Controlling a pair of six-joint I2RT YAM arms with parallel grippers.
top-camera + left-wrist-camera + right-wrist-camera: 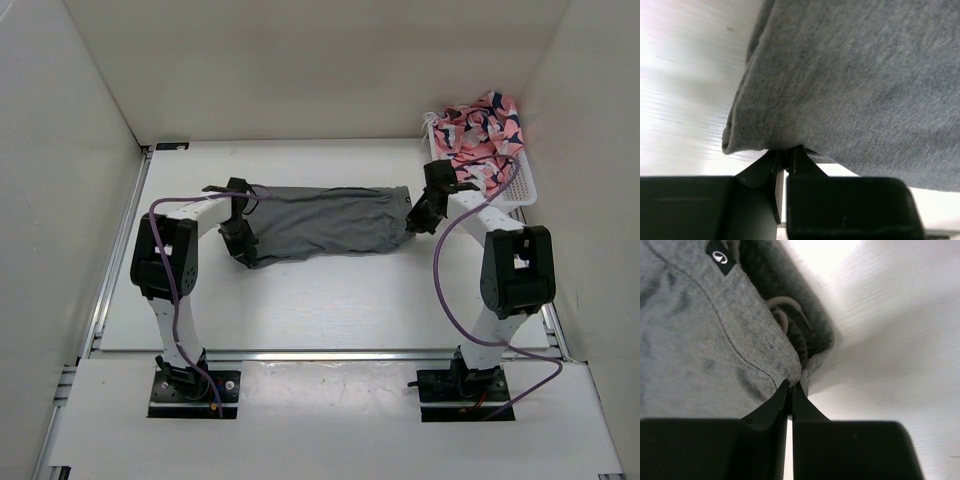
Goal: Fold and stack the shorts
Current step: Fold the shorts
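Note:
The grey shorts (320, 222) lie folded into a long band across the middle of the table, stretched between my two grippers. My left gripper (243, 243) is at their left end. In the left wrist view its jaws (788, 150) pinch the hem of the grey knit (850, 85). My right gripper (418, 218) is at the right end. The right wrist view shows it (791, 385) shut on the waistband edge of the shorts (700, 340), just below the drawstring (782, 310) and a small black label (720, 257).
A white basket (520, 190) stands at the back right corner, holding a pink patterned garment (485, 130), close behind the right arm. White walls enclose the table on the left, back and right. Bare tabletop (330, 300) lies between the shorts and the arm bases.

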